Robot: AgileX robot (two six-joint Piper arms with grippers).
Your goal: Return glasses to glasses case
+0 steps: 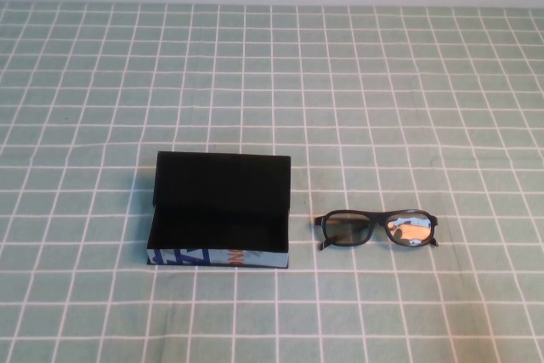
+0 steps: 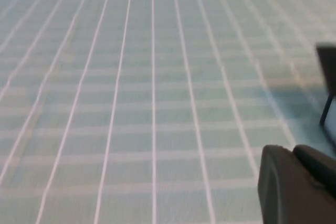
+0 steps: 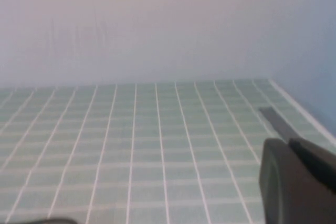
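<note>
The glasses case point(image 1: 221, 210) lies open on the checked cloth at centre left in the high view, black inside, its blue-and-white front side bearing an orange mark. A dark edge of it shows in the left wrist view point(image 2: 329, 72). The black thick-rimmed glasses point(image 1: 378, 229) lie on the cloth just right of the case, apart from it, one lens reflecting light. Neither gripper shows in the high view. My left gripper point(image 2: 293, 151) and my right gripper point(image 3: 287, 143) show only in their own wrist views, well above bare cloth, fingers together and holding nothing.
The green cloth with a white grid point(image 1: 382, 82) covers the whole table. A pale wall point(image 3: 157, 24) rises behind the far edge. A dark grey strip point(image 3: 274, 120) lies near the table's border in the right wrist view.
</note>
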